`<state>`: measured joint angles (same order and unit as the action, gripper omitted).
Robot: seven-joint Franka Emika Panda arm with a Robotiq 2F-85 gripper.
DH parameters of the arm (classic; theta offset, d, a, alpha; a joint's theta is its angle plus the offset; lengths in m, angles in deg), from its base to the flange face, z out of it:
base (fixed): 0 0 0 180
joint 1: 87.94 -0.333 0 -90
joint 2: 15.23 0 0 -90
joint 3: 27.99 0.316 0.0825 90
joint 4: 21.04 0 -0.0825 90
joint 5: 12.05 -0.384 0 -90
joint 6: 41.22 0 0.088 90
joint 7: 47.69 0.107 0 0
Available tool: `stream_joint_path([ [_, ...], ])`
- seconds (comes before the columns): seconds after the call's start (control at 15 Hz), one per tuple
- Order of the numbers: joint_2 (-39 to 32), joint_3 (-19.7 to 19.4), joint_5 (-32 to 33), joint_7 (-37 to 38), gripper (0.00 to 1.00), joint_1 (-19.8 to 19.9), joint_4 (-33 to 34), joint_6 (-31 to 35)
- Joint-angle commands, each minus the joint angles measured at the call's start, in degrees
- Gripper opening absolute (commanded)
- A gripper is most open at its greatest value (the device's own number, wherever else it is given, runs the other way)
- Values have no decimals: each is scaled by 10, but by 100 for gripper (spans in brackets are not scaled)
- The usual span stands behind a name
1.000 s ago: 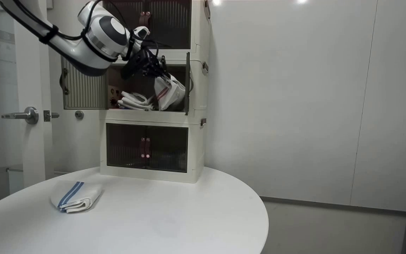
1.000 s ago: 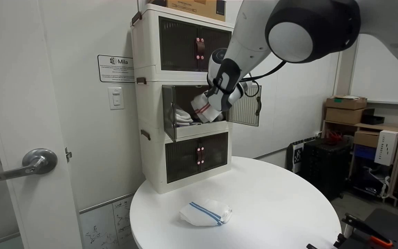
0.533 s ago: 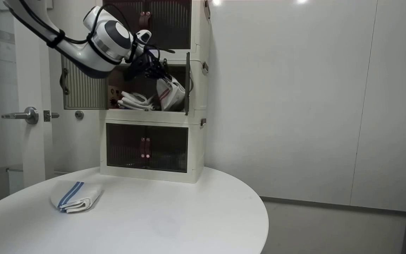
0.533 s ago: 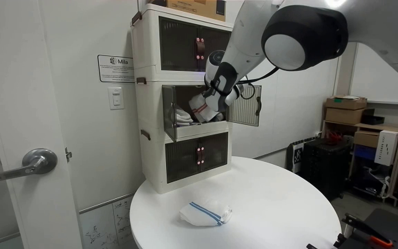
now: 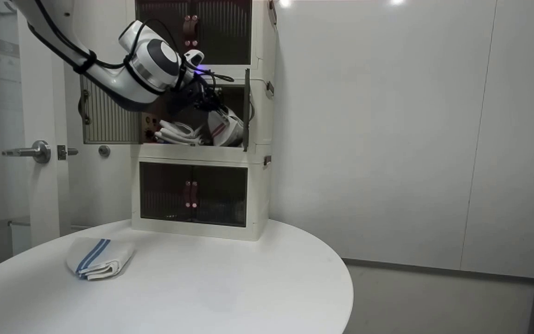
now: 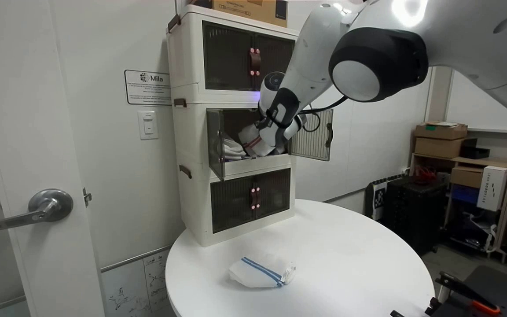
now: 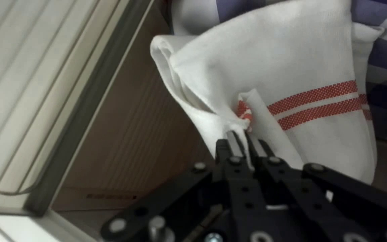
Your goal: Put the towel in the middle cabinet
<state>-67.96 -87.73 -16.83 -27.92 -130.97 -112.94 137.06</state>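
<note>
A folded white towel with red stripes (image 7: 301,53) hangs from my gripper (image 7: 245,143), whose fingers are shut on a pinched fold of it. The towel also shows in both exterior views (image 5: 220,130) (image 6: 250,141), inside the open middle cabinet (image 5: 193,152) (image 6: 258,164), low in the opening near one side. Whether its lower edge rests on the cabinet floor is not clear. My gripper in an exterior view (image 5: 220,109) is at the cabinet opening, above the towel; in another exterior view the arm hides the fingers.
Both middle doors (image 5: 111,113) (image 5: 247,111) stand open, close to the arm. Folded white cloths (image 5: 176,133) lie in the cabinet beside the towel; checked blue-white cloth (image 7: 386,55) lies behind it. A blue-striped towel (image 5: 109,257) (image 6: 258,270) lies on the round table (image 5: 248,287).
The arm and gripper have moved down and slightly deeper into the middle cabinet, lowering the red-striped towel. The doors and the blue-striped towel have not moved.
</note>
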Motion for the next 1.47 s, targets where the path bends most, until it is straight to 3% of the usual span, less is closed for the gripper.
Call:
stream_joint_path([
  [0.0,-36,10,-10,17,8,37,61,-14],
  [0.6,-66,55,-6,46,8,102,138,-45],
  [1.4,-81,84,8,158,8,127,187,-135],
])
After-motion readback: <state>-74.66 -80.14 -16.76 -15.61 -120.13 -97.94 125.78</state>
